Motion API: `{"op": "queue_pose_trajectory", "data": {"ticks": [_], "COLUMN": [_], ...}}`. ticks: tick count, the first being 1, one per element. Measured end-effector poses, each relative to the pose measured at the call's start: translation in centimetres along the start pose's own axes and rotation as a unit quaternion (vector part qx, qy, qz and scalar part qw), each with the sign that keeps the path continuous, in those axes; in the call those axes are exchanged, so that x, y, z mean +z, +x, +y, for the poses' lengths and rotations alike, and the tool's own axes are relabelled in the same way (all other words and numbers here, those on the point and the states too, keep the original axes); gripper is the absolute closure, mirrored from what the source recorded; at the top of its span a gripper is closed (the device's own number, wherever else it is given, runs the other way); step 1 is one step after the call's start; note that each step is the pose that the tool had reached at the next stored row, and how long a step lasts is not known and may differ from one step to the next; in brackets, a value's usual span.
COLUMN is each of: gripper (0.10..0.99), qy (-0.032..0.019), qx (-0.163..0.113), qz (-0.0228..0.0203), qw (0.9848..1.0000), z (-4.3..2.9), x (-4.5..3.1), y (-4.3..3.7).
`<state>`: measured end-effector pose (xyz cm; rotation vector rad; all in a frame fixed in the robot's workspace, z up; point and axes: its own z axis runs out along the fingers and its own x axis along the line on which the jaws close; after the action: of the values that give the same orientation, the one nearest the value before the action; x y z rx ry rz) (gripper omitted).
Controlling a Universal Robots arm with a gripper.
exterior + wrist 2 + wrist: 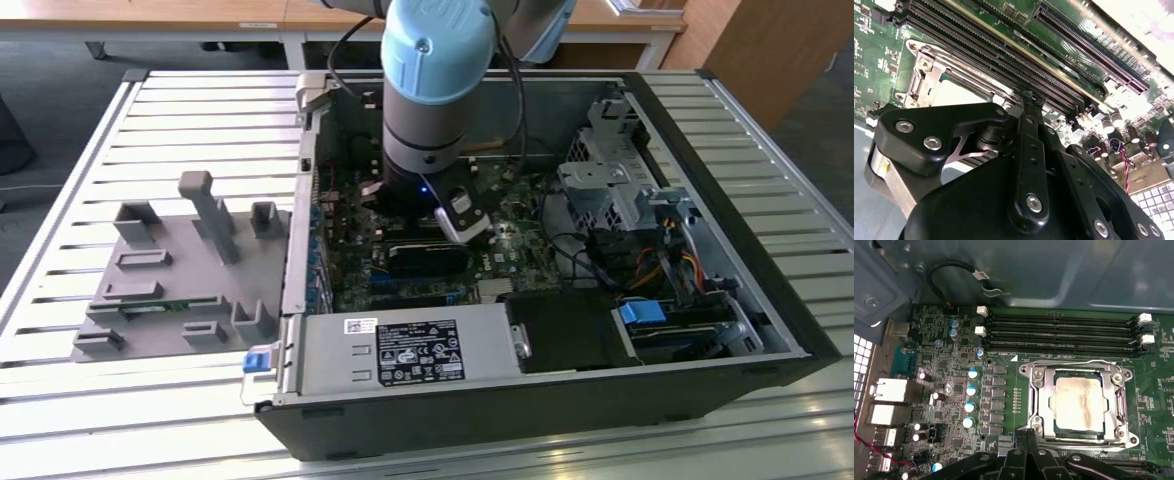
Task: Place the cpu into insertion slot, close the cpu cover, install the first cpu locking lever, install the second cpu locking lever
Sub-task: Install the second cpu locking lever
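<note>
We see the gripper (1026, 437) low over the green circuit board (1004, 390), inside the open computer case (747, 330). In the first wrist view its two black fingertips (1021, 436) stand pressed together with no gap between them, so the gripper is closed, and nothing is held in it. The tips are just beside the near edge of the insertion slot (1030, 405), at its silvery rim.

The cpu (1077, 402) lies flat inside the slot, its pale metal face turned up. The cpu cover (1119, 390) is down around it, and the chip shows through the square window of this frame. In the second wrist view we see one corner of the same frame (924, 70) behind the black links of the gripper (1029, 102).

Just beyond the socket run four long black memory slots (1059, 332) with white clips at their ends.

In the exterior view the arm (434, 90) comes down from above into the middle of the case. A grey part holder (174, 280) stands on the slatted table (80, 400), at the exterior view's left of the case.
</note>
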<state>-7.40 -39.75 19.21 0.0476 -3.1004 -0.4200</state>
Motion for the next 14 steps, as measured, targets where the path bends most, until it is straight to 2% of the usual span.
{"op": "queue_pose_trajectory", "data": {"ticks": [9,14], "gripper": [0.98,0.98], "qy": [-0.0006,-0.0008], "qx": [0.0,0.0], "qz": [0.0001,0.0], "qw": [1.0,1.0], "z": [0.36,0.55], "x": [0.29,-0.4], "y": [0.35,0.4]}}
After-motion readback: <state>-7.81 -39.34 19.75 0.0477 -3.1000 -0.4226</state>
